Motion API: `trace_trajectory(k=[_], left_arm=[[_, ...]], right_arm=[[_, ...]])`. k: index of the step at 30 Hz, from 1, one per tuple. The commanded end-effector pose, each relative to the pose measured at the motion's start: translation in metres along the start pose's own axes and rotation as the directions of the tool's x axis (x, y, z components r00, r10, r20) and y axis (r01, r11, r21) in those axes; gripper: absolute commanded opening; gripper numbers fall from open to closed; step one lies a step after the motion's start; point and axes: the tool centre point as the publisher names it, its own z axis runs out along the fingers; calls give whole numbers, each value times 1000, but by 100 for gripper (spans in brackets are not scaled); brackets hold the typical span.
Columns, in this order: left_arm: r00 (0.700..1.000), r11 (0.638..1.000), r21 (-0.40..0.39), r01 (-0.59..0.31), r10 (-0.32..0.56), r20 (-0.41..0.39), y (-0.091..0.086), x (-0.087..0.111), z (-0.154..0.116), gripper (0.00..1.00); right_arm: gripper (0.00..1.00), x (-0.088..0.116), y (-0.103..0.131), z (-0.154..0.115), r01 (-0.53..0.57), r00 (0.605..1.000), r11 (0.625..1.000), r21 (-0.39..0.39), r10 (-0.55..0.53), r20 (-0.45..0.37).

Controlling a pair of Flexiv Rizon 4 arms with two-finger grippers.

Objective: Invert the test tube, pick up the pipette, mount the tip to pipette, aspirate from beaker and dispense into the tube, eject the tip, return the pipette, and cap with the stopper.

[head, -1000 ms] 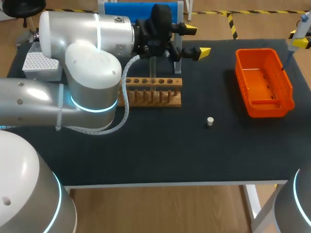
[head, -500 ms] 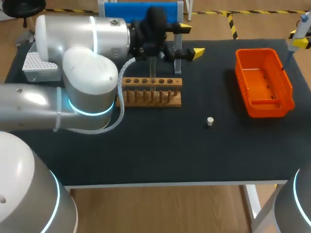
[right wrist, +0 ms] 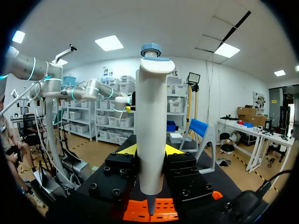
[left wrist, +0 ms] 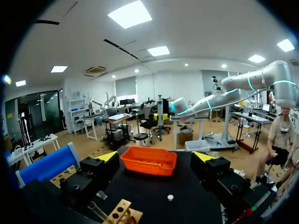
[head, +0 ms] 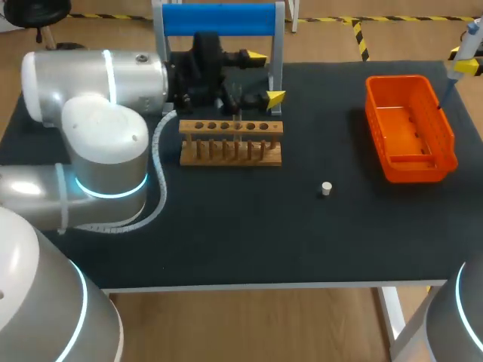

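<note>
My left gripper [head: 266,77] is wide open and holds nothing. It lies level over the back of the table [head: 226,226], just behind the wooden rack [head: 230,143], with its yellow tips pointing toward the table's right side. The one test tube [head: 237,113] stands upright in a middle hole of the rack, below the gripper's body and not between its fingers. In the left wrist view a corner of the rack [left wrist: 119,212] shows under the gripper's left finger. Just behind the left gripper stands a blue-topped frame [head: 219,19], close enough to crowd it on that side.

Ahead of the open fingers the dark tabletop runs out to a single small white stopper [head: 326,188], which lies by itself well apart from the rack. Past it is one orange basket [head: 411,128] near the right edge; the same basket [left wrist: 148,161] sits straight ahead in the left wrist view.

My right gripper [right wrist: 149,150] is clamped on the one pipette [right wrist: 150,121], both fingers pressing its white body from either side. It holds the pipette upright, plunger up and pointed end down, above the basket's far corner. I cannot tell whether a tip is mounted on it.
</note>
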Motion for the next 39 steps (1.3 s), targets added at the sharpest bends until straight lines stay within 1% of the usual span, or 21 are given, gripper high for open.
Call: trace_trajectory(k=[1, 10, 19, 22, 39], left_arm=[[1000, 994, 113, -3, 4, -9, 7, 0, -12, 100], [1000, 991, 135, 5, -2, -28, 11, -1, -11, 100], [1000, 991, 129, 19, -16, -27, 12, -2, -12, 100], [999, 989, 143, 26, -24, -21, 12, -2, -14, 100], [999, 992, 121, 41, -38, -25, 13, -1, -13, 100]], right_arm=[[0, -1, 1, -1, 0, 1000, 1000, 2, 0, -3], [0, -1, 1, -1, 0, 1000, 1000, 2, 0, -3], [0, -1, 1, -1, 0, 1000, 1000, 2, 0, -3], [0, -1, 1, -1, 0, 1000, 1000, 2, 0, -3], [0, -1, 1, -1, 0, 1000, 1000, 2, 0, -3]])
